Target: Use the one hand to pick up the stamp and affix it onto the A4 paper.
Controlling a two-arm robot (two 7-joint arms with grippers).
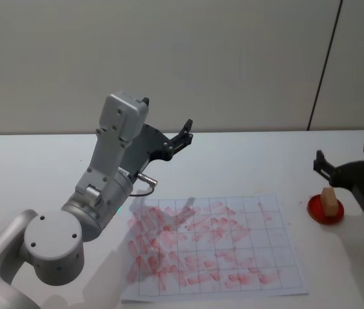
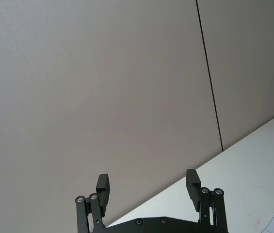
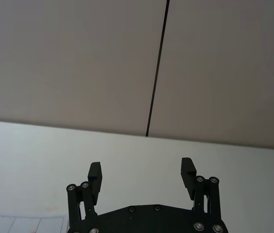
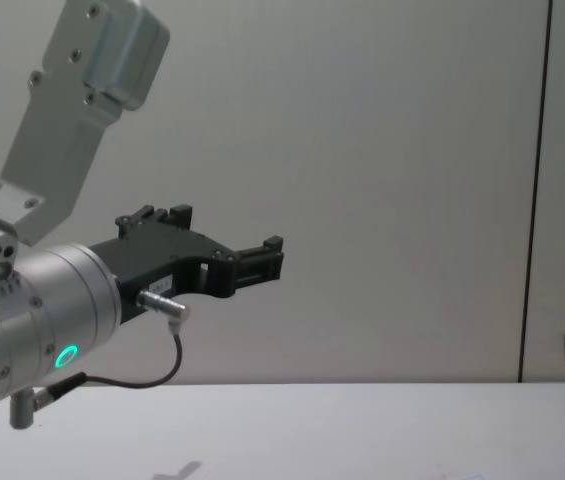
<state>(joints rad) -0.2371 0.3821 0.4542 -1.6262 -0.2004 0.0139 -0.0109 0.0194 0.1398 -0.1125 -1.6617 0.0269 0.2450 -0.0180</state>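
Tan wooden stamp [image 1: 328,200] stands upright on a small red round pad [image 1: 325,210], on the white table [image 1: 246,161] at the robot's right, just off the right edge of the A4 paper [image 1: 214,248]. Paper lies flat near the table's front, ruled in a grid, with many cells bearing smeared red marks.

Right gripper [image 1: 346,170] sits low at the right edge of the head view, just behind the stamp and pad. Its black fingers are spread wide apart with nothing between them; the right wrist view [image 3: 141,175] confirms the gap, showing both fingertips apart against the table and the wall [image 3: 78,63]. It does not touch the pad.

Left gripper [image 1: 169,132] is raised well above the table, behind the paper's left part, pointing away from the robot toward the wall. Jaws parted and empty; the left wrist view [image 2: 148,184] shows the two fingertips apart with bare wall between. Chest view shows the same gripper [image 4: 247,255] held high, a green ring light [image 4: 65,356] lit on its silver wrist.
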